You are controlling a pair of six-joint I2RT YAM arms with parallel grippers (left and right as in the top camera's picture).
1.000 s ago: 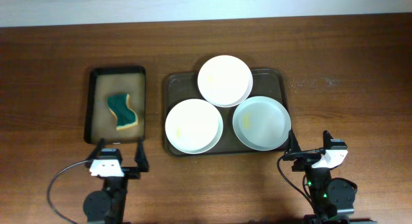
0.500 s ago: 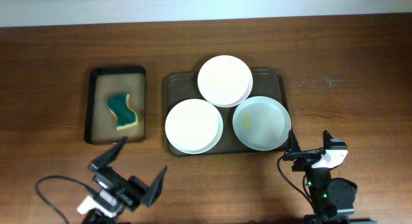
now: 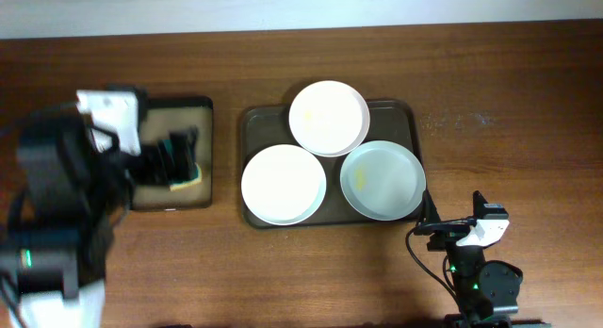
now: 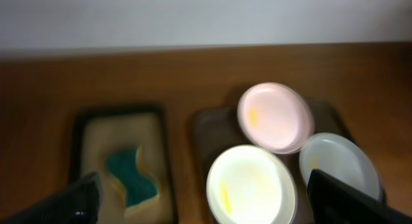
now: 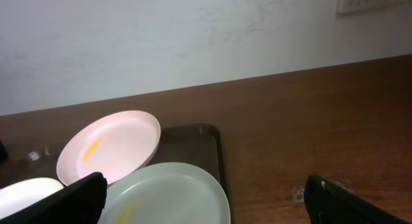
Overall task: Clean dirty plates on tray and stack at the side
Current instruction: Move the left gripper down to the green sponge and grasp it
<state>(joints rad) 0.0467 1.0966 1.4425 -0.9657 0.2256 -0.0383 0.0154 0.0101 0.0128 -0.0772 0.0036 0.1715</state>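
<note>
The wooden counter (image 3: 377,281) bears a dark brown tray (image 3: 256,121) holding three white dishes: rear plate (image 3: 328,118), front-left plate (image 3: 283,184) and bluish front-right plate (image 3: 382,181). Just left of it, a smaller black tray (image 3: 209,149) holds a green-yellow sponge (image 3: 191,172). The left pincer (image 4: 205,179) hangs above that black tray, and the right pincer (image 3: 454,215) is near the brown tray's front-right corner. Both gape wide, holding nothing.

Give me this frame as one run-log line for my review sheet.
left hand: open, over sponge in black tray | right hand: open, empty | plates: three on brown tray, yellow smears, none stacked
</note>
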